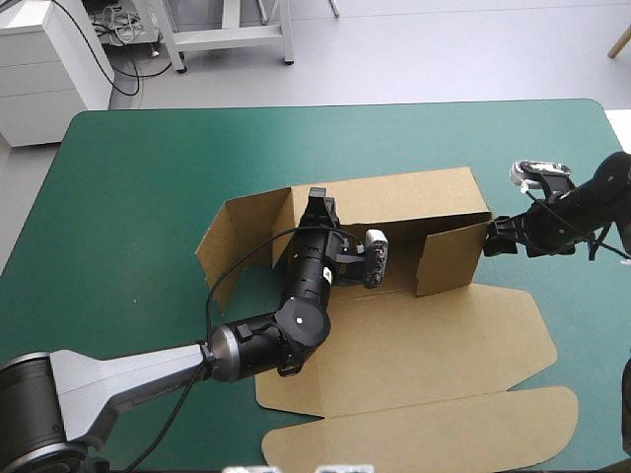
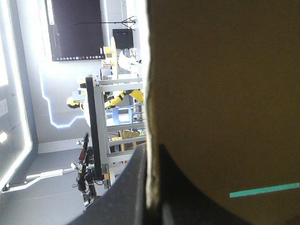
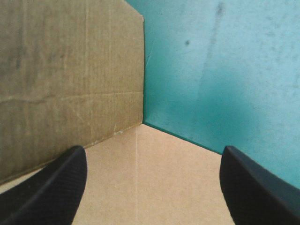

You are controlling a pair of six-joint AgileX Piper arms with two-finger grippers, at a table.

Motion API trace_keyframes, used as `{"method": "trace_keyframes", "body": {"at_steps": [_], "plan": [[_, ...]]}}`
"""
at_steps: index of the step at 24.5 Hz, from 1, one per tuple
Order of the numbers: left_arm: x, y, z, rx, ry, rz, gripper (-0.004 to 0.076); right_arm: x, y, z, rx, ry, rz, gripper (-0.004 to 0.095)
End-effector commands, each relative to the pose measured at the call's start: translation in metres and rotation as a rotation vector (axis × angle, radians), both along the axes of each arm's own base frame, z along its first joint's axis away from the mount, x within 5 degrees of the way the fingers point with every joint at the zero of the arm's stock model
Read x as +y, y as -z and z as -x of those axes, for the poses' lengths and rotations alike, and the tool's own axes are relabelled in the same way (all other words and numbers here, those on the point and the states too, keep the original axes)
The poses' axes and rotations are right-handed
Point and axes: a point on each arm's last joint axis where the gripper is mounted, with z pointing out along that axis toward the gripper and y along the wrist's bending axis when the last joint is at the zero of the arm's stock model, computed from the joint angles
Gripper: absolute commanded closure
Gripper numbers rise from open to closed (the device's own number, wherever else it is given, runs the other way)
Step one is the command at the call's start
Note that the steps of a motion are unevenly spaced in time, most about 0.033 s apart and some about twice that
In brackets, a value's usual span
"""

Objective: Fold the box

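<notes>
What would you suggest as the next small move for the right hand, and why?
Probably ease the open right hand forward onto the raised end flap of the box: the left hand already pinches the back wall, and that flap stands just ahead, ungripped.

It was a lab: a teal-green bench (image 1: 128,197) on bare grey floor (image 1: 444,49), with a white cabinet (image 1: 49,59), metal frame (image 1: 229,35) and loose cables (image 1: 120,32) beyond.

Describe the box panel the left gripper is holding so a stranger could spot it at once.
On the teal-green table, the brown box lies mostly flat, its lid spread toward the near edge. Along its far side one long wall stands upright, its top edge pinched by the left gripper. The raised flaps at its two ends are much shorter.
</notes>
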Motion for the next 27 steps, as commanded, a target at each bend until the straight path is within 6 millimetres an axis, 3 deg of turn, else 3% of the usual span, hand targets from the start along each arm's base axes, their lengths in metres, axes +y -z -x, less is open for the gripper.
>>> {"method": "trace_keyframes", "body": {"at_steps": [1, 6, 10, 17, 23, 25, 27], "plan": [[0.004, -0.025, 0.003, -0.065, 0.003, 0.051, 0.0731, 0.007, -0.023, 0.013, -0.134, -0.034, -0.039, 0.0173], [0.004, -0.025, 0.003, -0.066, 0.001, 0.051, 0.0731, 0.016, -0.031, 0.02, -0.256, -0.07, -0.094, 0.0173], [0.005, -0.025, 0.003, -0.066, 0.002, 0.044, 0.0731, 0.023, -0.018, 0.026, -0.304, -0.112, -0.146, 0.0152], [0.005, -0.025, 0.003, -0.065, 0.001, 0.048, 0.0731, 0.039, 0.008, 0.033, -0.449, -0.137, -0.016, 0.0153], [0.005, -0.025, 0.003, -0.065, 0.001, 0.048, 0.0731, 0.06, 0.009, 0.05, -0.674, -0.087, 0.111, 0.0163], [0.005, -0.025, 0.003, -0.065, 0.001, 0.048, 0.0731, 0.07, 0.009, 0.05, -0.71, -0.088, 0.112, 0.0233], [0.004, -0.025, 0.003, -0.067, 0.002, 0.047, 0.0731, 0.077, 0.006, 0.048, -0.743, -0.065, 0.101, 0.0457]]}}
